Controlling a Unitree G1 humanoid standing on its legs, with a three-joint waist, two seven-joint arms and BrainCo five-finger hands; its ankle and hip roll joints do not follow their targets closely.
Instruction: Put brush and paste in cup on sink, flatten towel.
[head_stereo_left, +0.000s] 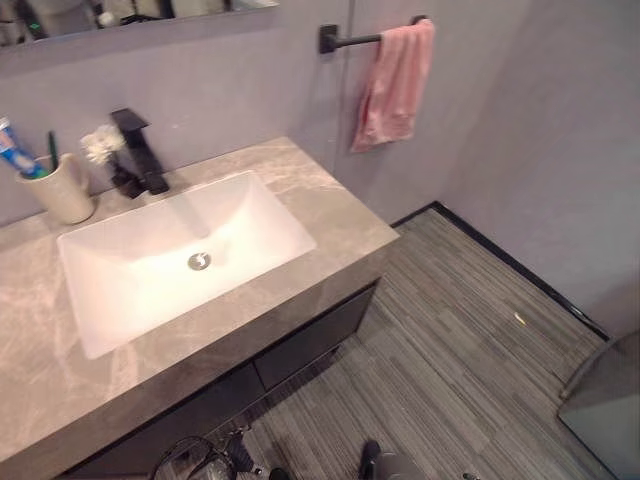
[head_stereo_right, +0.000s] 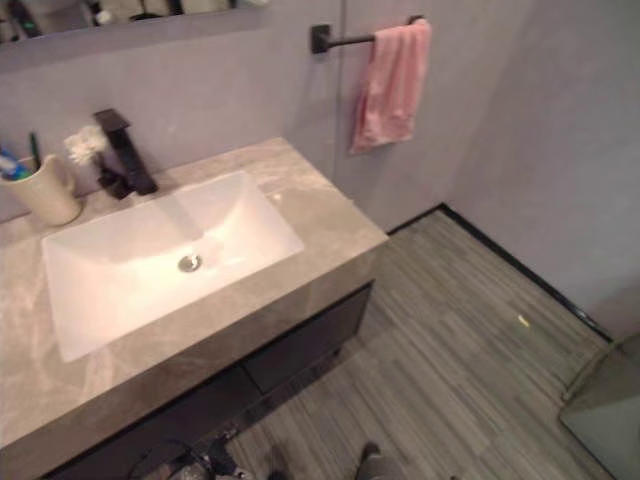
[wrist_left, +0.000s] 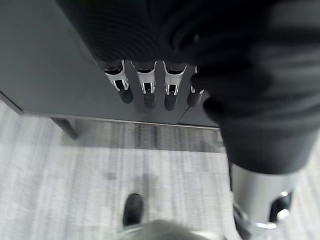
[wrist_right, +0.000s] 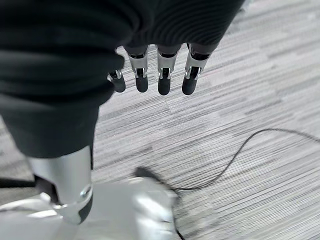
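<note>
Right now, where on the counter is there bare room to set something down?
Free: the counter strip right of the sink, toward the towel, and the front edge. Crowded: the back left corner, with the cup, flower and tap.

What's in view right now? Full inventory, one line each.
cup: 1, cream, counter's back left corner beside the faucet
toothpaste: 1, blue and white, standing in the cup
toothbrush: 1, dark green, standing in the cup
towel: 1, pink, bunched on the wall bar
towel bar: 1, black, on the wall
faucet: 1, black, behind the basin
flower: 1, white, beside the faucet
basin: 1, white, set in the grey marble counter
left hand: fingers straight, hanging before the dark cabinet
right hand: fingers straight, above the striped floor
</note>
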